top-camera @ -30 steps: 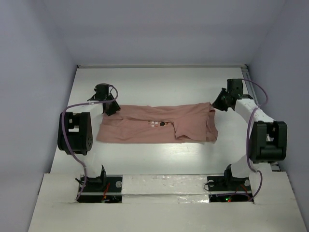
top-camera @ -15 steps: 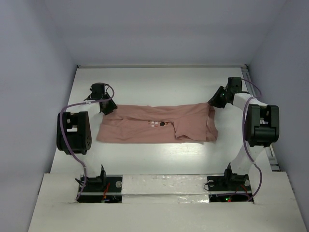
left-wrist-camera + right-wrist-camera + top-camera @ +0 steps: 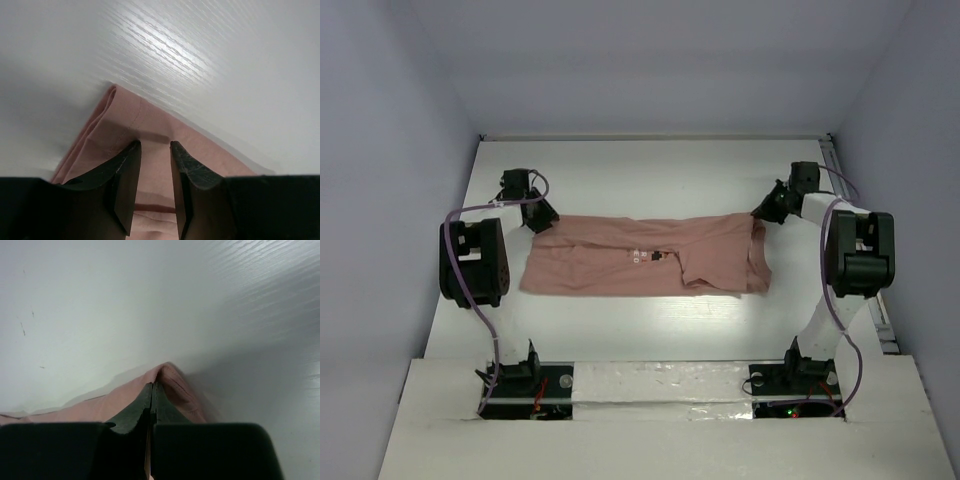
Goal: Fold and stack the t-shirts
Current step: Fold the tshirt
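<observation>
**Table** (image 3: 650, 170): white, wood-grained, closed in by pale walls on the left, far and right sides.

**Left arm** (image 3: 470, 265): its elbow stands over the table's left margin, just beside the shirt's left edge. There is little room between cloth and wall here.

**Left gripper** (image 3: 538, 213) (image 3: 154, 146): sits at the shirt's far-left corner. The fingers (image 3: 125, 170) are a narrow gap apart. In the wrist view they reach over the cloth, with pink fabric showing through the gap. No cloth is lifted or pinched.

**T-shirt** (image 3: 640, 255) (image 3: 127, 112) (image 3: 172, 382): one, dusty salmon-pink.
- It lies as a long flat band across the middle of the table, left to right.
- The far edge runs nearly straight between the two grippers, and the near edge runs parallel to it.
- The left end is layered, and its far-left corner shows stacked folded hems.
- The right end carries a darker overlapping flap.
- A small white print (image 3: 645, 256) sits near the centre.
- Bare table lies open on the far side up to the back wall, with a narrower bare strip on the near side.

**Right gripper** (image 3: 767, 211) (image 3: 151, 386): at the shirt's far-right corner, with the fingers pressed together. The cloth rises into a small peak at their tips, so the corner is pinched.

**Right arm** (image 3: 860, 260): its elbow stands to the right of the shirt, close to the right wall.
</observation>
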